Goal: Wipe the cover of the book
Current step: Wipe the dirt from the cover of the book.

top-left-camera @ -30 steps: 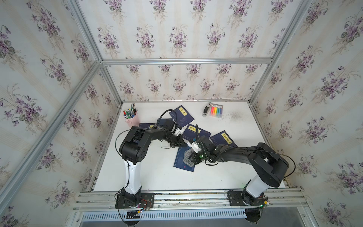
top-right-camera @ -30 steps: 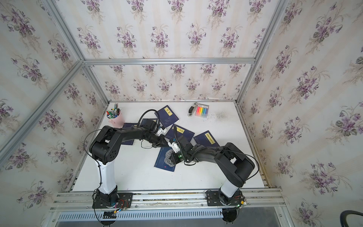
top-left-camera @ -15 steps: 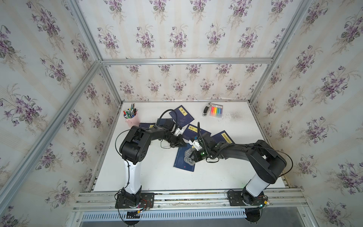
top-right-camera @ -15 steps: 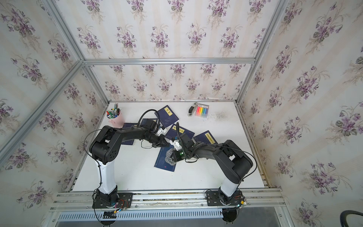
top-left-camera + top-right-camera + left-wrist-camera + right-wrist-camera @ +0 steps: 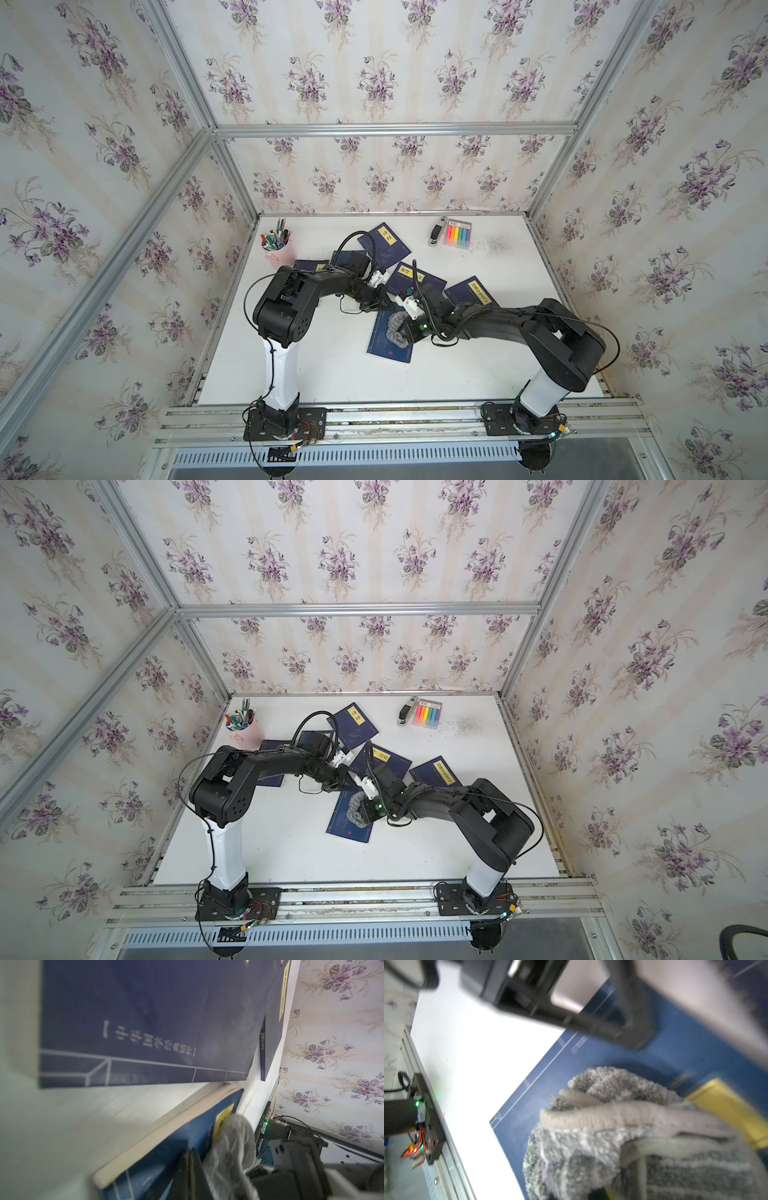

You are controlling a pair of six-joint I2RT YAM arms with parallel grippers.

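Note:
A blue book lies flat on the white table, in both top views. A grey fluffy cloth rests on its cover, and my right gripper is shut on that cloth. In the right wrist view the cloth hides the jaws and covers part of the book's yellow label. My left gripper is shut, its tips pressing down on the book's far end beside the cloth.
Several other blue books lie just behind the wiped one, another under the left arm. A pink pen cup stands at the back left. A stapler and highlighter pack sit at the back.
My right gripper has slid the cloth a little across the cover toward the book's far end. The left gripper has stayed in place on the book.

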